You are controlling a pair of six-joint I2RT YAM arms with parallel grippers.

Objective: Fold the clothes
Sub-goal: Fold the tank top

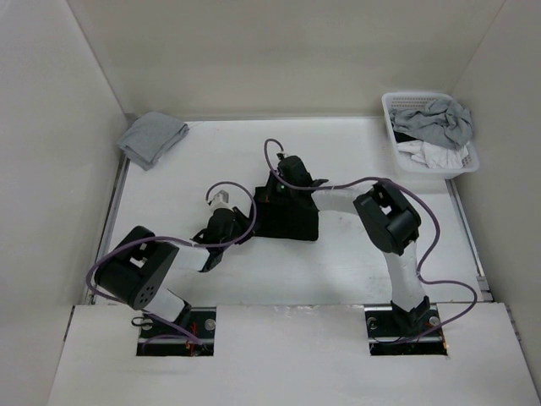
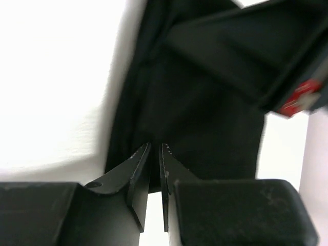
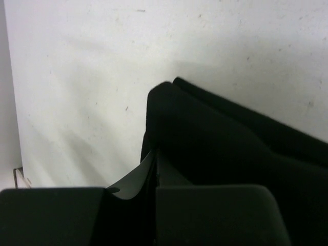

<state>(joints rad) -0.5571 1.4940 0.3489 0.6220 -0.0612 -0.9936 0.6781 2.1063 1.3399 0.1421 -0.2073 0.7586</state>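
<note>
Mid-surface [image 1: 363,271], the black garment [image 1: 287,218] lies folded. My right hand [image 3: 154,159] is clamped on its far edge. My left hand [image 2: 155,147] has its fingers nearly together at the left edge, but I cannot tell whether it grips.

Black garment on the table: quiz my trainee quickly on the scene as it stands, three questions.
1. True or false: the white plastic basket of grey and white clothes stands at the white table's far right corner.
2. The folded light grey cloth lies: A far left; B near right; C in the basket.
3. Fill in: the right tool is shut on the ___.
Key: 1 true; 2 A; 3 black soft fabric garment.
</note>
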